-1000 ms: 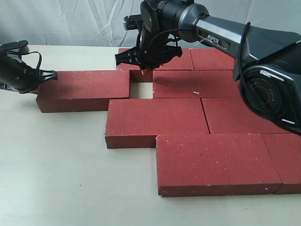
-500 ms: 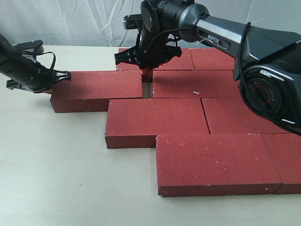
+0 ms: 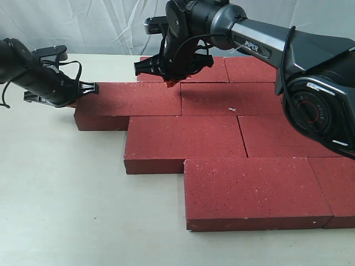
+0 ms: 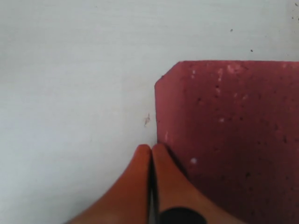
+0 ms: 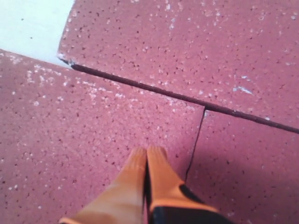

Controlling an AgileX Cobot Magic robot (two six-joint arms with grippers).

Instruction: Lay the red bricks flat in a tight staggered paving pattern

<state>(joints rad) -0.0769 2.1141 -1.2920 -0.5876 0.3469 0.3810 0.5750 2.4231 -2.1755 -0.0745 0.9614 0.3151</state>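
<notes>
Several red bricks [image 3: 183, 138] lie flat in staggered rows on the pale table [image 3: 66, 183]. The leftmost brick of the second row [image 3: 130, 98] sits end to end with its neighbour, the one with a white chip [image 3: 230, 100], and no gap shows between them. My left gripper [image 3: 74, 103] is shut, its orange tips against that brick's outer end [image 4: 224, 140]. My right gripper [image 3: 171, 82] is shut too and hovers over the seam between those two bricks. In the right wrist view its tips [image 5: 148, 150] sit just above the brick surface beside the thin seam [image 5: 195, 144].
Two more bricks [image 3: 252, 69] form the back row, partly hidden behind my right arm. A front row [image 3: 255, 191] runs off the right edge. Bare table lies to the left and in front. A white cloth backdrop [image 3: 83, 25] hangs behind.
My left gripper has travelled right, pushing the leftmost brick with it until the gap to the chipped brick closed. The right gripper has stayed over the seam.
</notes>
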